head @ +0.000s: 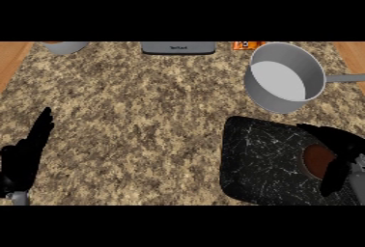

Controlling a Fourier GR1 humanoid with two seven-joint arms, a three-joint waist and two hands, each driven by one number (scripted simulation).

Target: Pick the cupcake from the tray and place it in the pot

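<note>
Head view: right hand [341,157] open round cupcake [318,159] on tray [260,164], not yet closed for lift toward pot [285,77]; left hand [25,154] open, resting.

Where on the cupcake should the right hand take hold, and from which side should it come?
Around its brown side, probably, coming from the tray's right edge. The cupcake sits at the right of the black tray, and the right hand is already there, thumb and fingers open around it. The pot stands just beyond the tray. Left hand rests open at the left edge.
</note>
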